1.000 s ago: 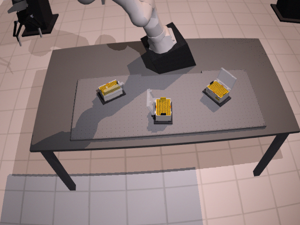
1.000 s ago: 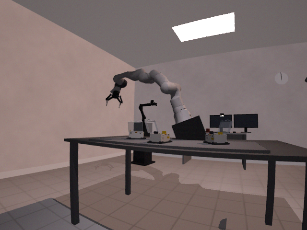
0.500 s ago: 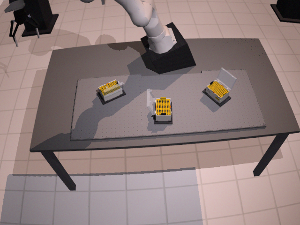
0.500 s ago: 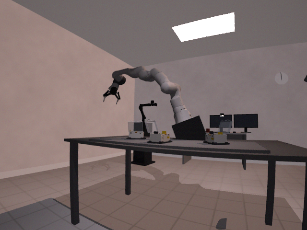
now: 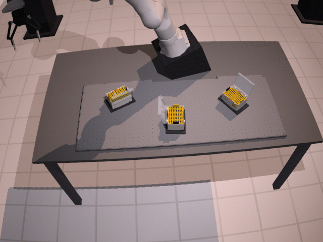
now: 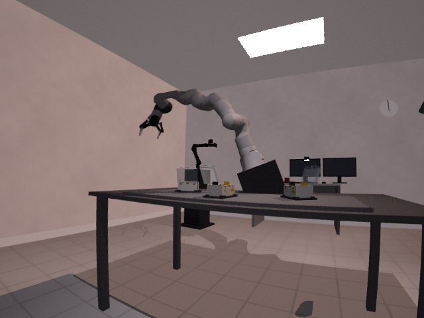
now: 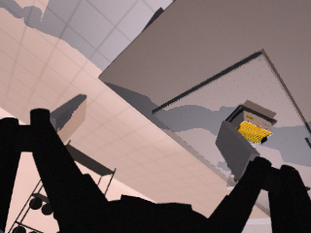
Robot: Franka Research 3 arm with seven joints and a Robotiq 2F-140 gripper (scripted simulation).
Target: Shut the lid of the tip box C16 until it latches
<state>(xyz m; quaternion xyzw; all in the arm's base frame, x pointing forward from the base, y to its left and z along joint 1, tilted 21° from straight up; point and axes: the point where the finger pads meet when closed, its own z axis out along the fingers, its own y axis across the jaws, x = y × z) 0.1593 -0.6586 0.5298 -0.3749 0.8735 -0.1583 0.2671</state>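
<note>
Three white tip boxes with yellow inserts stand on dark holder plates on the grey perforated mat. In the top view they are a left box (image 5: 118, 97), a middle box (image 5: 175, 117) and a right box (image 5: 234, 97). All three clear lids stand open. The stickers are too small to read, so I cannot tell which box is C16. My gripper (image 5: 25, 39) (image 6: 149, 134) is open and empty. It hangs high in the air beyond the table's left end, far from every box. The wrist view shows one open box (image 7: 249, 132) beyond the right finger's tip.
The robot's black base block (image 5: 182, 61) sits at the table's far edge. A black stand (image 5: 39, 18) is on the floor beside the gripper. Monitors (image 6: 321, 167) and a small black arm (image 6: 202, 154) stand behind the table.
</note>
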